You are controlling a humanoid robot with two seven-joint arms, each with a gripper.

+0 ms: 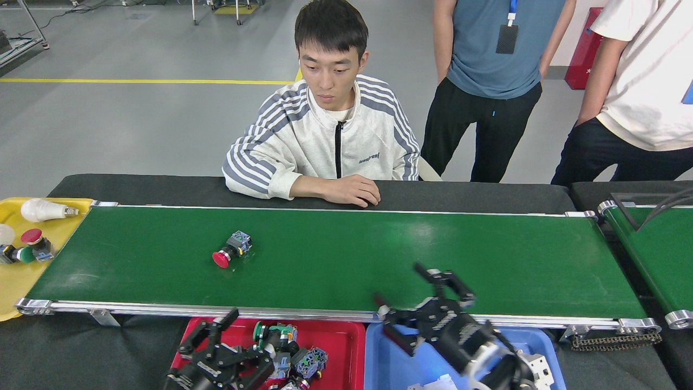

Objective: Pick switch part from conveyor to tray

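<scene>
Red-capped switch part (231, 249) lies on the conveyor (346, 260), left of centre. Both empty: right gripper (427, 303) spread wide at the lower edge, left gripper (227, 346) spread over the red tray (346, 346).
</scene>
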